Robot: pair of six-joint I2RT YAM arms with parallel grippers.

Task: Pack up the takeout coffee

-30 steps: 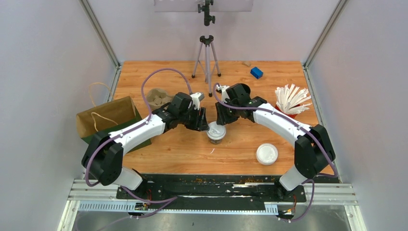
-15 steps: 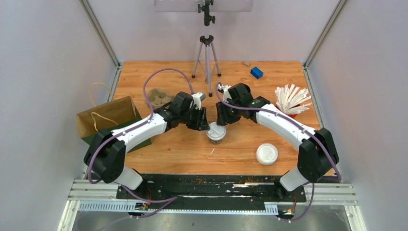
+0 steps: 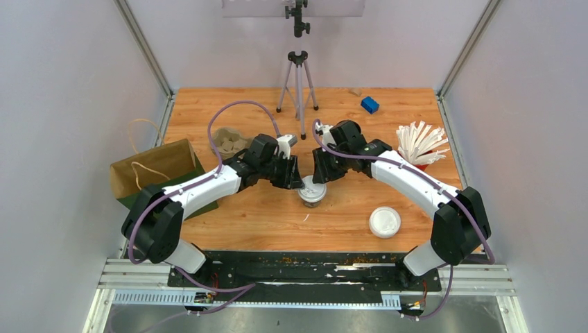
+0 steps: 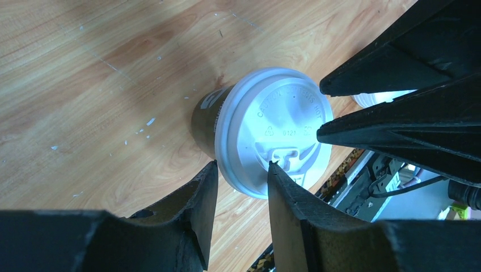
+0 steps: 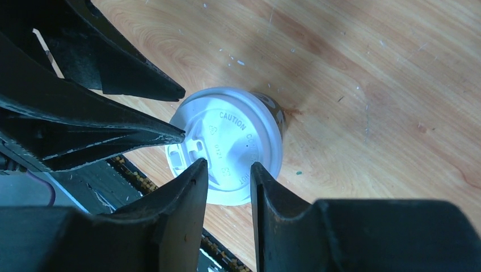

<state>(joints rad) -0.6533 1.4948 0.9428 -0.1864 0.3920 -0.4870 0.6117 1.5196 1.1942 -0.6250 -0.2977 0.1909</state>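
Wooden table (image 3: 249, 216) is carrying a lidded coffee cup (image 3: 311, 192), which is standing upright near the centre. A loose white lid (image 3: 385, 222) is lying flat at the near right, well apart from the cup. A red holder of white sticks (image 3: 418, 146) is standing at the right edge. A blue block (image 3: 369, 105) and a tripod (image 3: 297, 62) are resting at the back. A pulp cup carrier (image 3: 225, 141) and a brown paper bag (image 3: 154, 168) are sitting at the left.

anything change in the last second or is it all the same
Barely. In the top view both arms' elbows crept slightly rightward. The left gripper and right gripper stayed at the white lid of the coffee cup. The cup, paper bag and loose lid didn't move.
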